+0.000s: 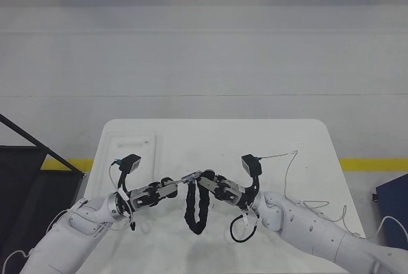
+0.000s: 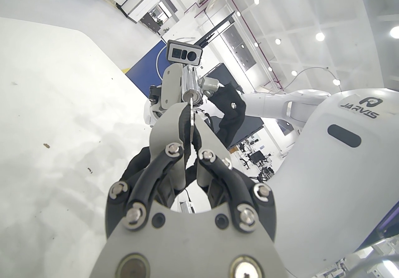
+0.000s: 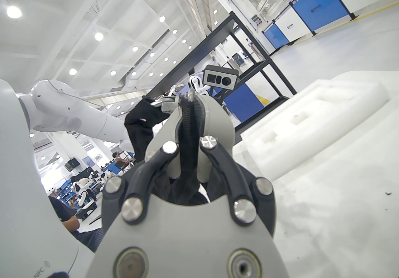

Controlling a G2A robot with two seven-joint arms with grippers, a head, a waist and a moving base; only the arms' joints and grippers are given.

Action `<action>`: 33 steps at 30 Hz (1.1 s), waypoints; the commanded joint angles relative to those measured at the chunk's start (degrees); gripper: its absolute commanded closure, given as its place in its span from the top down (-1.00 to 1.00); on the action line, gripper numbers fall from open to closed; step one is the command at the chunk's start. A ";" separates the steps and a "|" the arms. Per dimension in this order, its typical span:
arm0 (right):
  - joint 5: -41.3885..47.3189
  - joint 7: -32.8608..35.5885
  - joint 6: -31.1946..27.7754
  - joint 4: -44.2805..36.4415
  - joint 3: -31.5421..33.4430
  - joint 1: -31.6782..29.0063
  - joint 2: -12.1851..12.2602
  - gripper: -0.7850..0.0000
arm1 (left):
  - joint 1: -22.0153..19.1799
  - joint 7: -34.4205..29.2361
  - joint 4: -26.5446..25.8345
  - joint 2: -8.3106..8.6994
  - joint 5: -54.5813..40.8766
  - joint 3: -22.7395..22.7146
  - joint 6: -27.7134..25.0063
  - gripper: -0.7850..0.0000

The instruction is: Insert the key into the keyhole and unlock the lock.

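Left fingers (image 2: pixel 165 128) around key (image 2: pixel 192 121), tip at keyhole (image 2: pixel 190 95) of lock (image 2: pixel 188 79)

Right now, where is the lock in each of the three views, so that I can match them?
Top view: lock in mid-picture, between the left gripper and the right gripper, over the table.
Left wrist view: lock at the tip of the key held by the left gripper.
Right wrist view: lock clamped in the right gripper.
Shared landmark: the black sleeve hanging by the lock.

Pinched key (image 2: pixel 192 112) — tip at keyhole (image 2: pixel 190 95)
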 commanded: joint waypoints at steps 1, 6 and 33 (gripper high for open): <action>0.00 0.00 0.00 0.00 0.00 0.00 0.00 -1.00 | 0.00 0.28 -0.05 -0.13 0.51 0.08 0.33 -1.00; 0.00 0.00 0.00 0.00 0.00 0.00 0.00 -1.00 | -0.12 2.21 -0.42 -0.59 3.05 0.17 1.33 -1.00; 0.00 0.00 0.00 0.00 0.00 0.00 0.00 -1.00 | 7.27 59.53 -7.49 -6.72 76.56 -6.53 8.98 -1.00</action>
